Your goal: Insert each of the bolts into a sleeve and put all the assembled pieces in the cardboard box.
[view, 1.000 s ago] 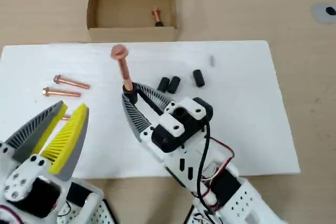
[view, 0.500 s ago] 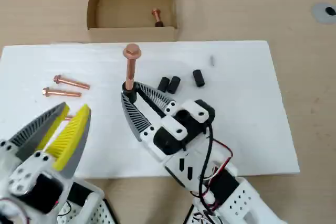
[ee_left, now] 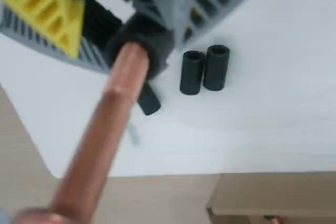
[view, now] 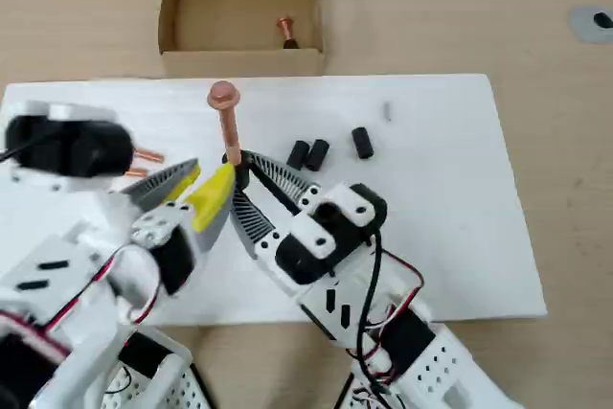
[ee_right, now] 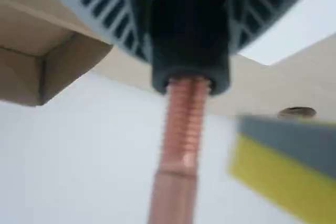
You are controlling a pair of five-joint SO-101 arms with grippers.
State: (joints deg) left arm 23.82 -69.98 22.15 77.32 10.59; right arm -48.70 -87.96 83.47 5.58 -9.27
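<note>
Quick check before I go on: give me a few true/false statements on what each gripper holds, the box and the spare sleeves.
1. The right gripper grips a black sleeve with a bolt standing up out of it. True.
2. The cardboard box is empty. False: one assembled piece lies inside it.
3. Three loose sleeves lie on the white board. True.
4. The left gripper is shut on a loose bolt. False: it is open, close beside the held sleeve, and the loose bolts lie on the board.
</note>
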